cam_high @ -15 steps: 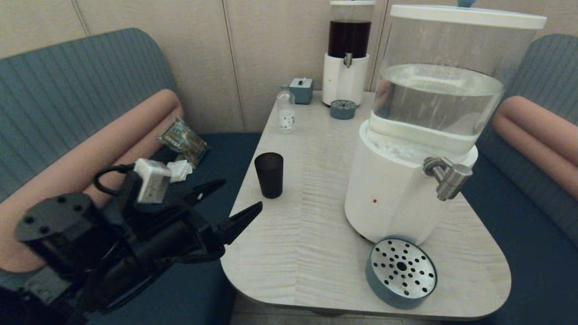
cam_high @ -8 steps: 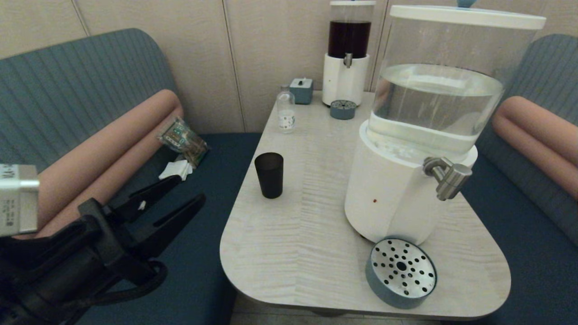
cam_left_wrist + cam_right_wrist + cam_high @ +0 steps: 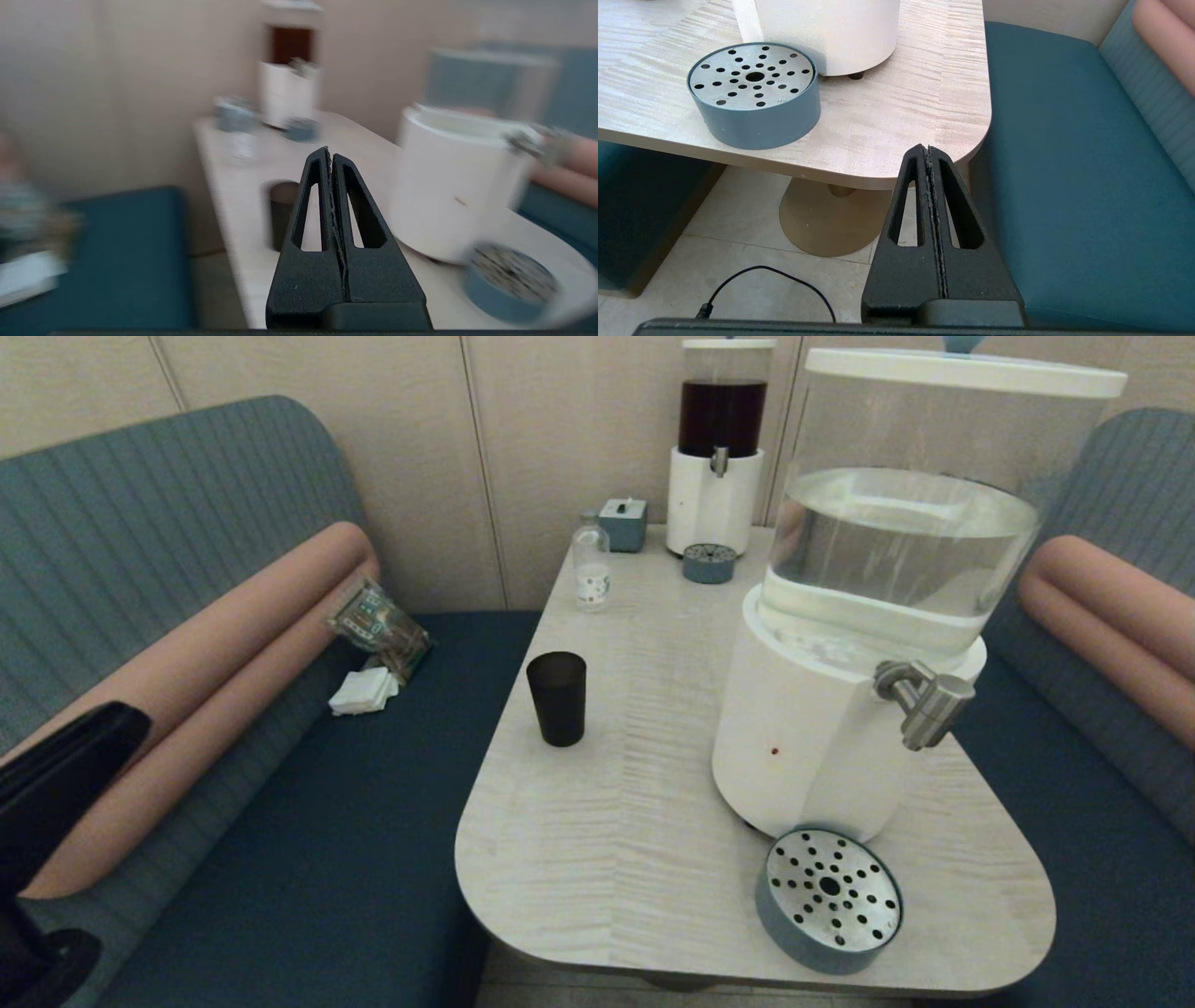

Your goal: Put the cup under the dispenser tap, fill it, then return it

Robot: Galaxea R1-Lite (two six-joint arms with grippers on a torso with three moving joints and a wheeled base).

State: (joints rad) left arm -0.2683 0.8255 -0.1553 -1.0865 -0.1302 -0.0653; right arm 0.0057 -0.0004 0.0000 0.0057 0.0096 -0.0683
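The dark tumbler cup stands upright near the table's left edge, with nothing holding it. The steel dispenser tap juts from the big white dispenser with the clear water tank, well to the cup's right. My left gripper is shut and empty, off the table to the left, pointing toward the cup. In the head view only a dark part of the left arm shows at the lower left. My right gripper is shut and empty, low beside the table's near right corner.
A round blue drip tray with a perforated steel top sits below the tap. At the table's back stand a dark-liquid dispenser, a small glass bottle and a blue box. A snack packet and napkins lie on the left bench.
My left gripper has drawn back from beside the cup, leftward and up to the picture's edge, and its fingers have closed. The cup has not moved.
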